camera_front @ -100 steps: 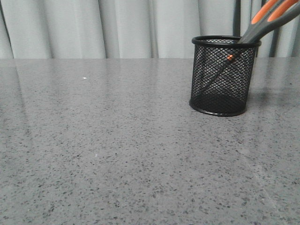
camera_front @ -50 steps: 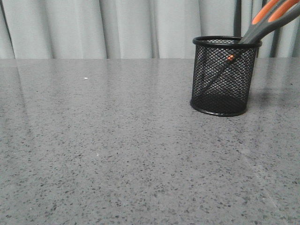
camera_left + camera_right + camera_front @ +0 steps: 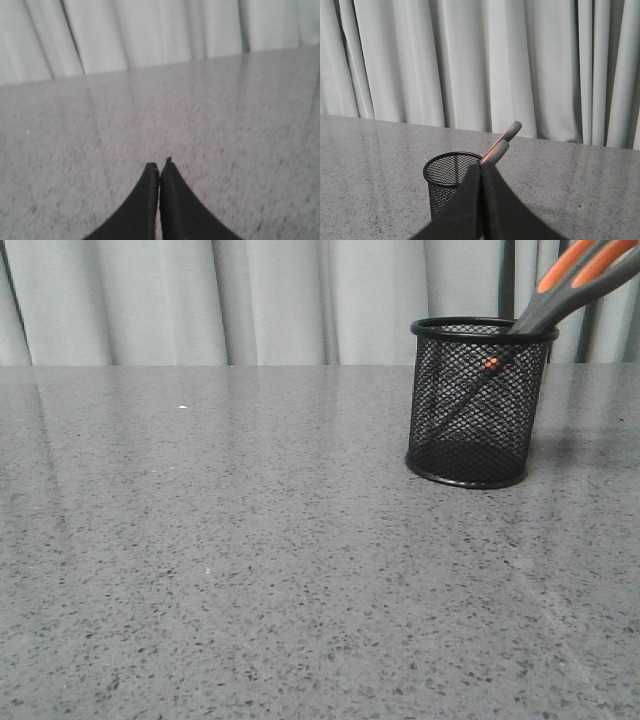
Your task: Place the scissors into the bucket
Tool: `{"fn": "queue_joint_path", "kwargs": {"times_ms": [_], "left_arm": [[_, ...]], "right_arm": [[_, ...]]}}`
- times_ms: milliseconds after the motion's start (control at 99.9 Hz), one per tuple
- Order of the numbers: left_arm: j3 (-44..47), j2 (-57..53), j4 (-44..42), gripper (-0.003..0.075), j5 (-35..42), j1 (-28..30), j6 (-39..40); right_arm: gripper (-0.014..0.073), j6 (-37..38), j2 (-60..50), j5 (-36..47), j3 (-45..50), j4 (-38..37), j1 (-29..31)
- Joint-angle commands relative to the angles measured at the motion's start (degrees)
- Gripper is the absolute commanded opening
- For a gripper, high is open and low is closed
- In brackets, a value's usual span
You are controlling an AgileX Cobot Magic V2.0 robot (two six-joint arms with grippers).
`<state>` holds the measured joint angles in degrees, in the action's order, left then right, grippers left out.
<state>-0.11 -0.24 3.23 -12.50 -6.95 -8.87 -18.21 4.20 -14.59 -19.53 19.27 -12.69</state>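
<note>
A grey speckled table (image 3: 250,570) fills most of the front view, running back to a straight far edge where pale pleated curtains (image 3: 280,300) hang; the whole near and left stretch of the top is open stone, with only a tiny white speck (image 3: 181,406) far back on the left. The bucket (image 3: 480,400) stands upright on the right side of the table, near the far edge, its rolled rim level and its base ring flat on the surface, with bare table all round it. The scissors (image 3: 560,290) sit in the bucket, blades down inside the mesh and slanting toward the lower left, the orange pivot showing through the wire, the handles leaning out over the right side of the rim and cut off by the picture's edge. The left gripper (image 3: 160,167) hangs over bare table with its fingertips pressed together and nothing between them. The right gripper (image 3: 481,167) is likewise closed on nothing, apart from the bucket and scissors seen beyond it
</note>
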Motion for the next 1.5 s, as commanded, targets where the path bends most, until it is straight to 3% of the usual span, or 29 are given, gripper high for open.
{"fn": "queue_joint_path", "kwargs": {"times_ms": [0,931,1121,1211,1331,1431,1491], "left_arm": [[1.5,-1.5,-0.3,-0.0021,-2.4,2.3,-0.1],[1.5,-1.5,-0.4,-0.0021,-3.4,3.4,-0.3],[1.5,-1.5,-0.4,-0.0021,-3.4,3.4,-0.3],[1.5,-1.5,-0.4,-0.0021,-3.4,3.4,-0.3],[1.5,-1.5,-0.4,-0.0021,-3.4,3.4,-0.3],[1.5,-1.5,-0.4,-0.0021,-3.4,3.4,-0.3],[1.5,-1.5,-0.4,-0.0021,-3.4,3.4,-0.3]], "right_arm": [[-0.0055,-0.4,0.6,4.8,-1.4,0.3,0.0],[-0.0055,-0.4,0.6,4.8,-1.4,0.3,0.0],[-0.0055,-0.4,0.6,5.5,2.6,-1.0,0.4],[-0.0054,5.1,0.6,11.3,7.4,-7.2,2.6],[-0.0055,23.8,0.5,16.9,15.8,-24.8,7.7],[-0.0055,25.0,0.1,19.1,21.5,-25.2,10.4],[-0.0055,25.0,-1.2,10.7,20.8,-25.5,10.9]]}}
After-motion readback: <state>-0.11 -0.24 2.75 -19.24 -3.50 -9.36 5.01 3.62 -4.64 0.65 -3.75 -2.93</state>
